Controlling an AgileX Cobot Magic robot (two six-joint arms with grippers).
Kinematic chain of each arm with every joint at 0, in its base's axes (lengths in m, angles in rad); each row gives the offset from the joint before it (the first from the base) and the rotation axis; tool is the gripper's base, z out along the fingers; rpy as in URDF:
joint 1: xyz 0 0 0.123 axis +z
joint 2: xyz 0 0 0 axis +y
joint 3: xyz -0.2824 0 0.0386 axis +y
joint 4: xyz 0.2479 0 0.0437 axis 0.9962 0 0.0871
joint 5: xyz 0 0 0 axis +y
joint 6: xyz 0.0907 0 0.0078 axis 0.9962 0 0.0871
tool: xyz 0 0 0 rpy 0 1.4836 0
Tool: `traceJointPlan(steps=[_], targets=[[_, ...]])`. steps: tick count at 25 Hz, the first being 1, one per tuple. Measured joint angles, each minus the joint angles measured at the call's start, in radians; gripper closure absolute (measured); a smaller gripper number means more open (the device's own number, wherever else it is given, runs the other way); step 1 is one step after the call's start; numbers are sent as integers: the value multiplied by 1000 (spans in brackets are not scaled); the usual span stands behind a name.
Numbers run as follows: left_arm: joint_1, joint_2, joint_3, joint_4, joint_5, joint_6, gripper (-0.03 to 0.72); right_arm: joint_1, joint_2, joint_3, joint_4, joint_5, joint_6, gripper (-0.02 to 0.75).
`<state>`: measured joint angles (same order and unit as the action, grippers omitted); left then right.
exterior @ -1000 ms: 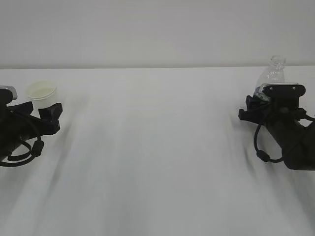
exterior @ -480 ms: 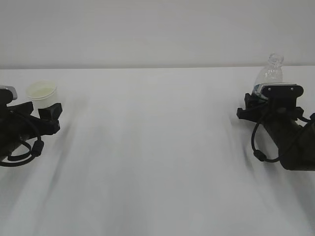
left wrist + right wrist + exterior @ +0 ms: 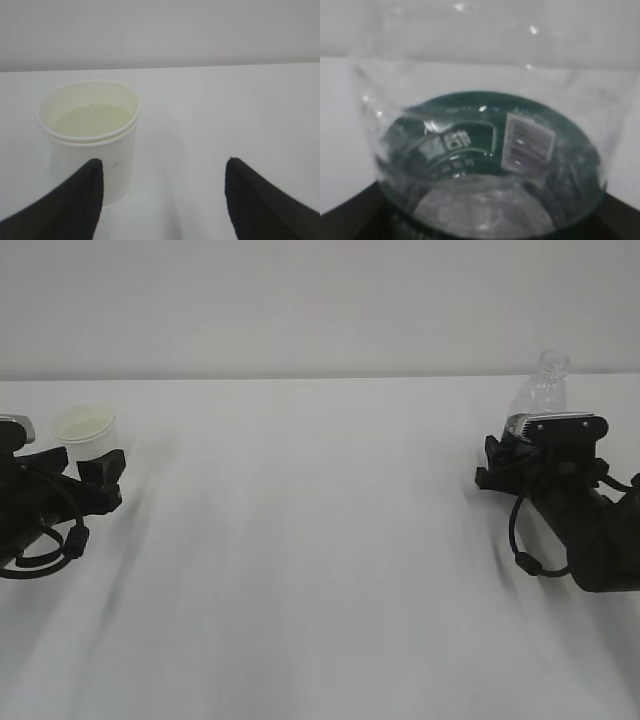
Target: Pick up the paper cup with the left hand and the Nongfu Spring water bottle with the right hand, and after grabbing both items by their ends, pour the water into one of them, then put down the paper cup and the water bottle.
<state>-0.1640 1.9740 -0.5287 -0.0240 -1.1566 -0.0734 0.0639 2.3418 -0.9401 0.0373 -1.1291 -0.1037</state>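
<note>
The cup (image 3: 90, 145) looks like matt white paper, smooth, with a rolled rim and a cream inside; the water (image 3: 92, 120) in it is clear with a faint sheen. The bottle (image 3: 485, 165) is clear glossy plastic, ribbed, catching small highlights, with a dark green printed label band. The left pincer's fingers (image 3: 75, 205) are matt black with a fine texture. The counter (image 3: 320, 540) is plain white and matt.
</note>
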Motion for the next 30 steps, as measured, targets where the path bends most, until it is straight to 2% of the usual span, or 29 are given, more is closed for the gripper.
traceJointPlan(steps=[2, 5, 30], targets=[[0, 0, 0, 0, 0, 0, 149, 0, 0, 5, -2, 17, 0, 158], [0, 0, 2, 0, 0, 2, 150, 0, 0, 5, -5, 20, 0, 138], [0, 0, 14, 0, 0, 45, 152, 0, -219, 259, 18, -12, 4, 132]])
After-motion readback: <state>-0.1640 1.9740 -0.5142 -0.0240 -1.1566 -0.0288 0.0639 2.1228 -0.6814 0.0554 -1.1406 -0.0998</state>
